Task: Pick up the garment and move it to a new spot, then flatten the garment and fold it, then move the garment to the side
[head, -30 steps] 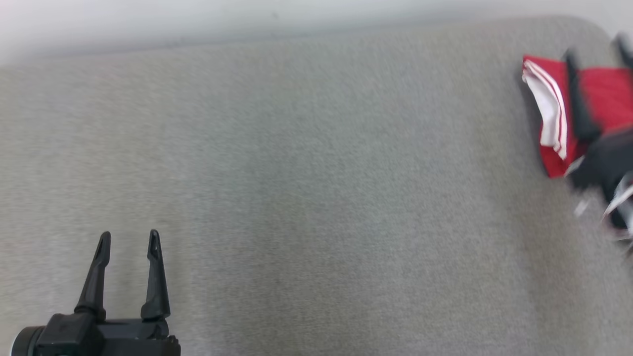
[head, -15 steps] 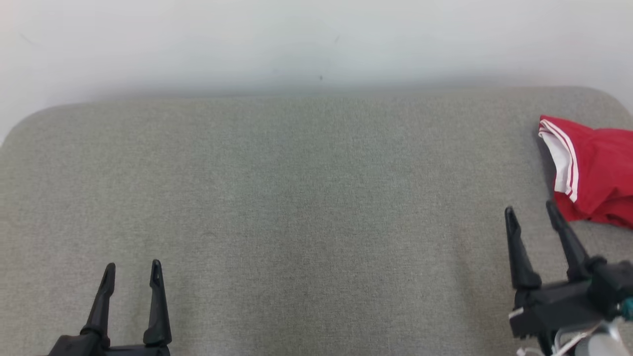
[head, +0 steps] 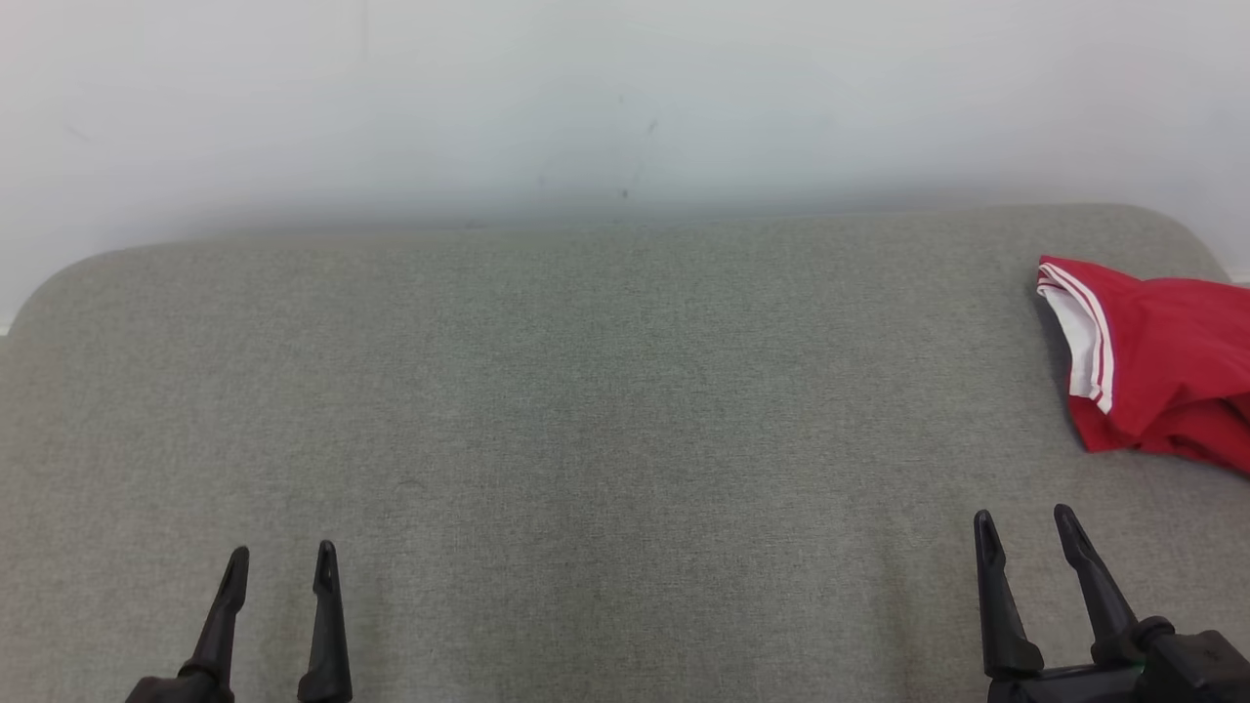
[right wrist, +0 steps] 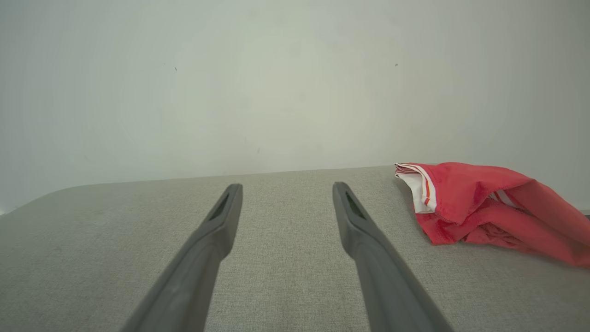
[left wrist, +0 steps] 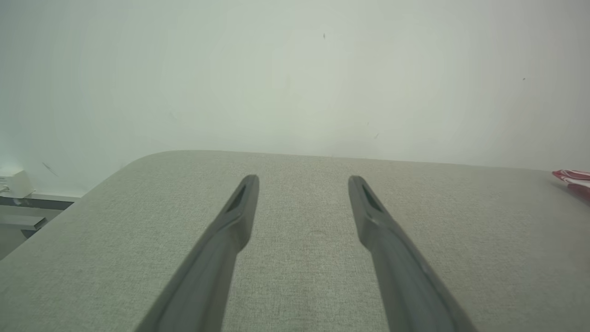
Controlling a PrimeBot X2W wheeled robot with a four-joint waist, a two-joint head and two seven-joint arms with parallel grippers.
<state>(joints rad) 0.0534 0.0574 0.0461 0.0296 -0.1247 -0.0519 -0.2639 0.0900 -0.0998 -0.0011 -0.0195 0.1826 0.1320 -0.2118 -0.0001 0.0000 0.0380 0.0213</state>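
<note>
The garment [head: 1157, 366] is red with a white, red-striped edge. It lies folded and somewhat rumpled at the far right of the grey table [head: 605, 410], partly cut off by the head view's edge. The right wrist view shows the garment [right wrist: 488, 207] to the right of my fingers, and a sliver of the garment [left wrist: 574, 177] sits at the right edge of the left wrist view. My right gripper [head: 1022, 522] is open and empty at the lower right, well short of the cloth. My left gripper [head: 281, 561] is open and empty at the lower left.
A pale wall [head: 625, 107] rises directly behind the table's far edge. The tabletop has rounded far corners. A small shelf with a white box [left wrist: 16, 184] shows past the table's left edge in the left wrist view.
The head camera has swung and tilted up, so the whole view shifted. My right gripper has drawn back from over the garment toward me. The garment stays at the table's right.
</note>
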